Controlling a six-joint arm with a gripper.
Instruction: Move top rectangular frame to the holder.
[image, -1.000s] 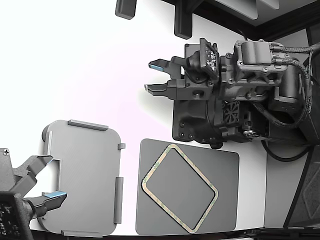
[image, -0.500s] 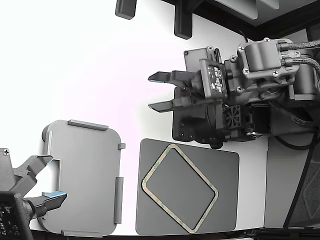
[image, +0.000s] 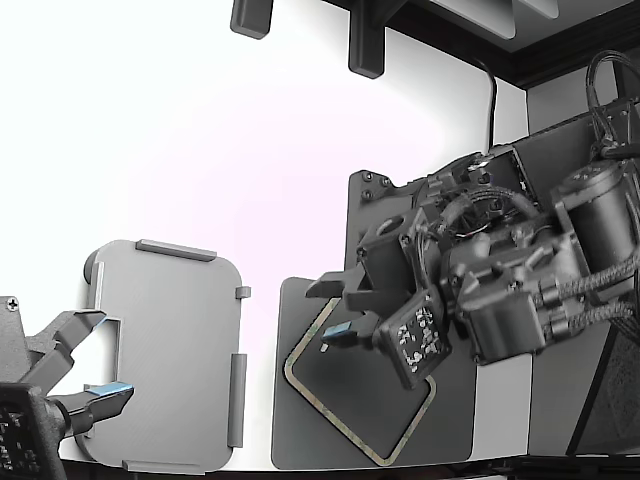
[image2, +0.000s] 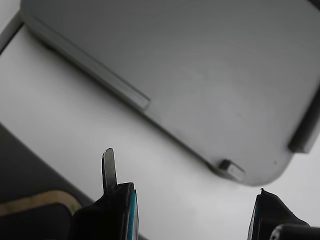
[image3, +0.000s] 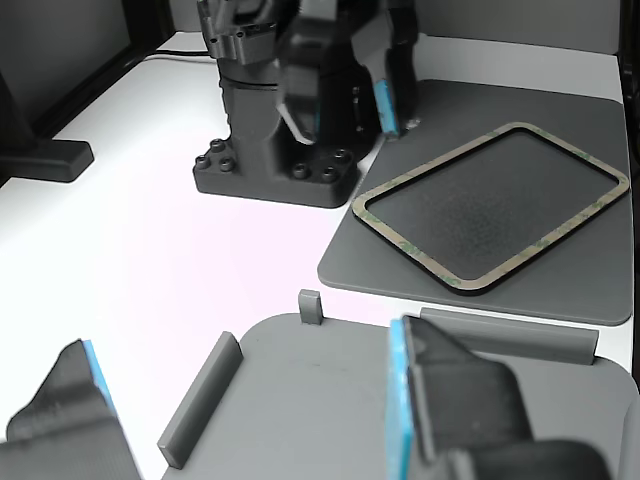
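One claw (image: 327, 312) is active: jaws apart, nothing between them, hanging over the top corner of the frame in the exterior view. In the wrist view the two dark fingers (image2: 112, 210) with blue pads frame a wide gap; counter (image2: 75, 125) and holder show through it.

Top rectangular frame (image: 300, 375) lies flat on the dark grey mat (image: 450, 420), rotated relative to the mat edges. Beige-tan ring, greenish mottling, dark inner edge. Arm hides its upper-right portion in the exterior view; the other view shows the whole ring (image3: 560, 245) on the mat (image3: 400, 275). Whether a fingertip touches the ring: cannot tell. A sliver of the ring's corner shows beside one finger in the wrist view (image2: 37, 201).

Holder (image: 170, 350) sits on the white counter (image: 200, 150) just beside the mat, on the exterior view's left, a narrow strip of counter between them. Light grey tray, rounded corners, raised darker tabs on its edges. It carries no frame. Also visible in the wrist view (image2: 200, 75) and the other view (image3: 320, 400).

Second arm's claw (image: 85, 385) sits at the holder's far edge at the exterior view's lower left, jaws spread, blue pad visible. Black arm base (image3: 270, 175) stands on the counter beside the mat.
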